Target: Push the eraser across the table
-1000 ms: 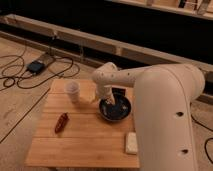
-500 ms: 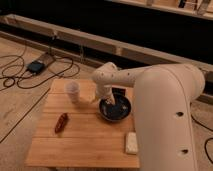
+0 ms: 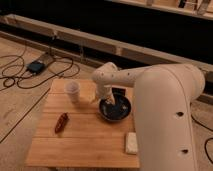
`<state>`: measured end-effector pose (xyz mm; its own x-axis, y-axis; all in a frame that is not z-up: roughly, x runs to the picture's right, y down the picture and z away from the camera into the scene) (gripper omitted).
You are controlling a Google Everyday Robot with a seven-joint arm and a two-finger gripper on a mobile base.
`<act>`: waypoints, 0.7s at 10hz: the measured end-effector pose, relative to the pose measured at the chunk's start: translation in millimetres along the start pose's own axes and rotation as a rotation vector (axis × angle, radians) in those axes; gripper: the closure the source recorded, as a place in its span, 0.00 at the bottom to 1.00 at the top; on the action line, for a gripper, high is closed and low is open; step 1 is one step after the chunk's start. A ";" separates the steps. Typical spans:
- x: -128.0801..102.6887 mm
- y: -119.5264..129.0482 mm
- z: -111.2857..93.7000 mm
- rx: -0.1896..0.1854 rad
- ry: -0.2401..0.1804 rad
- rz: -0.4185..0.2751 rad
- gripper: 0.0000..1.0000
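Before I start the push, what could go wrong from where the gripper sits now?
1. The gripper hangs over the rim of the dark round bowl. A sweep could drag the bowl rather than the small flat black eraser, which seems to lie just behind it, partly hidden.
2. The white paper cup stands upright to the left, so a leftward push may topple it.
3. The eraser looks close to the far edge of the light wooden table. Pushing away could drop it.

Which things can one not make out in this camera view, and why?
Camera view:
- The gripper, low at the dark bowl: the arm hides what it touches.
- The eraser, behind the bowl: partly covered by the arm, its outline unclear.
- The table: its right side lies behind the arm.
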<state>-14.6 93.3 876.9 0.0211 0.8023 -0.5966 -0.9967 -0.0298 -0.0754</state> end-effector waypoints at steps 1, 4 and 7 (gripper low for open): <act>-5.8 -10.1 -0.9 0.002 -0.012 0.017 0.20; -28.9 -49.5 -9.7 0.021 -0.053 0.057 0.20; -51.1 -85.6 -21.5 0.037 -0.072 0.072 0.20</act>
<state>71.3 42.0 896.6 -0.0547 0.8394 -0.5407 -0.9977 -0.0678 -0.0044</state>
